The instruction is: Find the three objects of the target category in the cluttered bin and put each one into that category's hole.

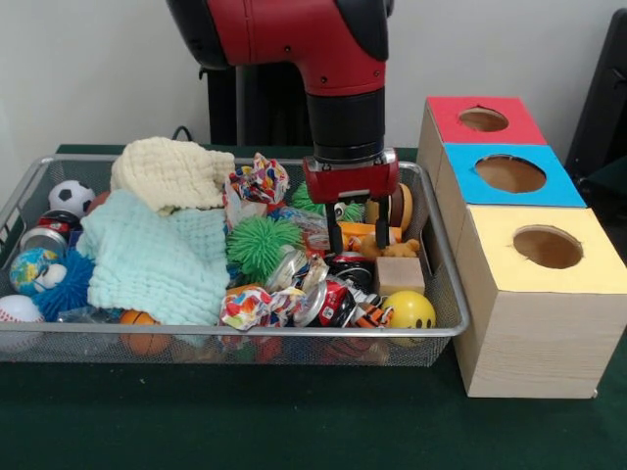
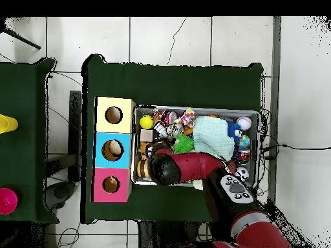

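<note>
My gripper hangs open inside the right end of the wire basket. Its two black fingers straddle an orange and tan toy lying on the clutter; I cannot tell whether they touch it. Just below the tips lie a crushed can, a wooden block and a yellow smiley ball. A green spiky ball sits to the left of the gripper. In the overhead view the arm's wrist covers the gripper.
Right of the basket stands a wooden box with a red-topped hole, a blue-topped hole and a yellow-topped hole. A mint cloth, a cream cloth, several balls and wrappers crowd the basket's left and middle.
</note>
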